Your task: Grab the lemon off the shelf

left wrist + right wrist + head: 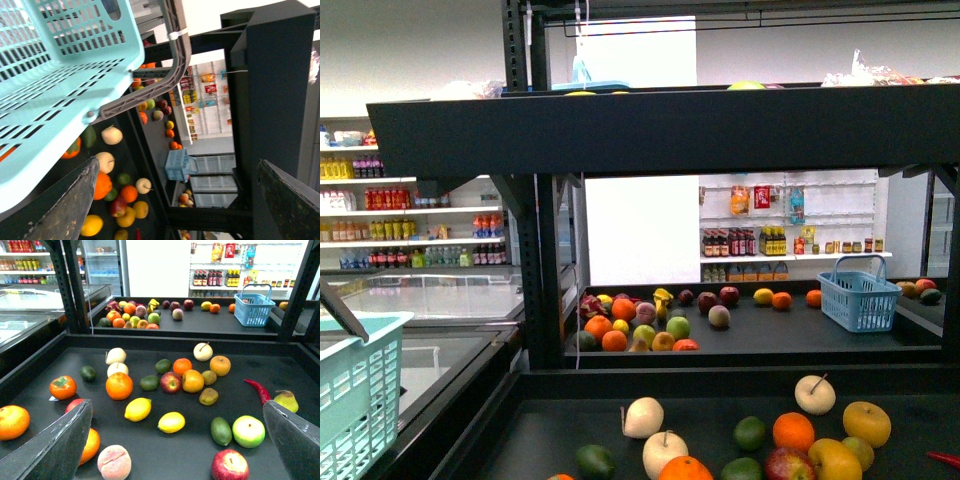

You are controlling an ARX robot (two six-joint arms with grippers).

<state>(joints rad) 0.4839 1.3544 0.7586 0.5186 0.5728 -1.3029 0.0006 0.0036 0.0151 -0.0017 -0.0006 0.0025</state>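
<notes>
Because two yellow oval fruits lie on the lower deck of the shelf [170,460], you should first decide which one you take. The lemon [171,422] lies almost midway in the opening of the right gripper [175,404], and a second lemon [138,409] lies just beside it, with a small gap between them. In my judgement the middle one is the better choice, since it has bare deck on all sides. The nearest other things are the green fruit [221,431] on one side and the second lemon on the other, and neither touches it. The jaws of the right gripper stand wide apart and hold nothing, so you can bring it down directly. Please turn the wrist so that the fingers [55,450] close across the short side of the lemon, not along its length, because the smooth skin will probably slip out at the ends. Go low enough to pass the widest part, close gently, and lift straight up, so that you do not set the second lemon rolling. The left gripper [177,161] also has its jaws apart with nothing between them, and the pale blue basket [60,75] hangs close by it; leave this arm quiet.
</notes>
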